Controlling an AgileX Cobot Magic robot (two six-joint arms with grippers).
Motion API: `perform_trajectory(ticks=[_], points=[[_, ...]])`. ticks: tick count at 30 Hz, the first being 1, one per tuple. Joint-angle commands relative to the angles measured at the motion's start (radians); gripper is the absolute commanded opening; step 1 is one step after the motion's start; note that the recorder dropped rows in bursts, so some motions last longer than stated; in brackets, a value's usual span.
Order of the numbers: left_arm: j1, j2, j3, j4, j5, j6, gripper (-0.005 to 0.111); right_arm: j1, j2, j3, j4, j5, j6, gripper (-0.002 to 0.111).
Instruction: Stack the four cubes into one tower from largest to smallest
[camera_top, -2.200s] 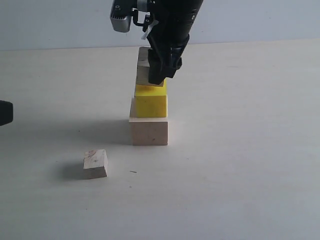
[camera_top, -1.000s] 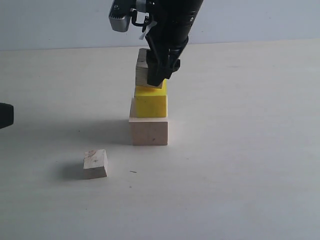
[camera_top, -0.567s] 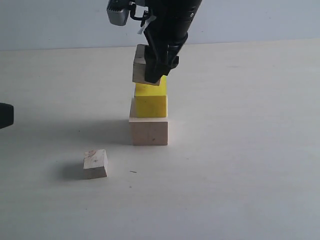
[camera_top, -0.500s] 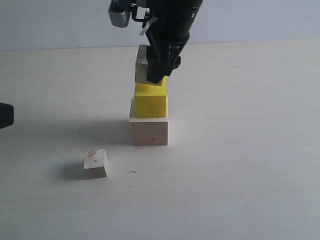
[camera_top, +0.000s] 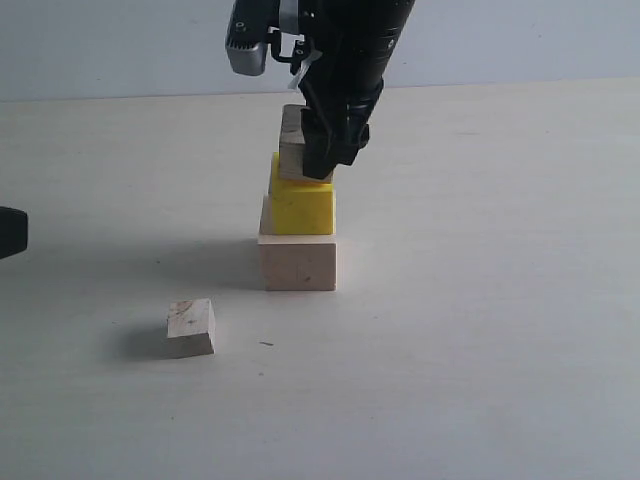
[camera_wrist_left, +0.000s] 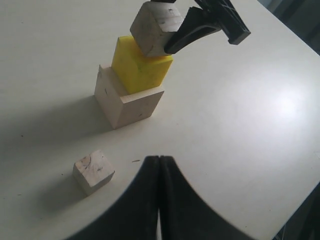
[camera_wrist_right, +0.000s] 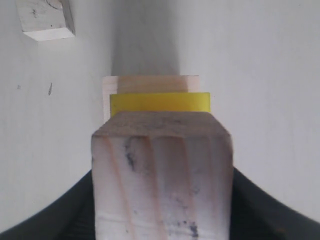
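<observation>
The pale wood cube (camera_top: 298, 262) stands on the table with the yellow cube (camera_top: 302, 208) on top of it. My right gripper (camera_top: 322, 160) comes down from above, shut on the greyish wood cube (camera_top: 292, 146), which is down at the yellow cube's top face and slightly tilted; whether it rests flat I cannot tell. The right wrist view shows the greyish cube (camera_wrist_right: 162, 170) filling the space between the fingers (camera_wrist_right: 255, 210), above the yellow cube (camera_wrist_right: 160, 102). The smallest wood cube (camera_top: 190, 327) lies alone at the front left. My left gripper (camera_wrist_left: 159, 161) is shut and empty, high above the table and away from the small cube (camera_wrist_left: 93, 171).
The left arm's dark tip (camera_top: 10, 230) shows at the left edge of the exterior view. The pale table (camera_top: 480, 300) runs back to a light wall. In the left wrist view the table's edge (camera_wrist_left: 295, 35) lies beyond the stack.
The right gripper lifted the greyish cube slightly and tipped it to the left, then brought it right and down onto the yellow cube. The left gripper and small cube stayed still.
</observation>
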Motion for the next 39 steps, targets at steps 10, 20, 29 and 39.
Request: perform_trajectory(ticks=[10,20,29,39], points=[[0.000,-0.001,0.003,-0.002,-0.007,-0.001,0.000,-0.001,-0.014,0.003,0.024,-0.005,-0.067,0.000],[0.000,-0.001,0.003,-0.002,-0.007,-0.001,0.000,-0.001,-0.014,0.003,0.024,-0.005,-0.072,0.000],[0.000,-0.001,0.003,-0.002,-0.007,-0.001,0.000,-0.001,-0.014,0.003,0.033,-0.005,-0.064,0.000],[0.000,-0.001,0.003,-0.002,-0.007,-0.001,0.000,-0.001,-0.014,0.003,0.034,-0.005,-0.064,0.022]])
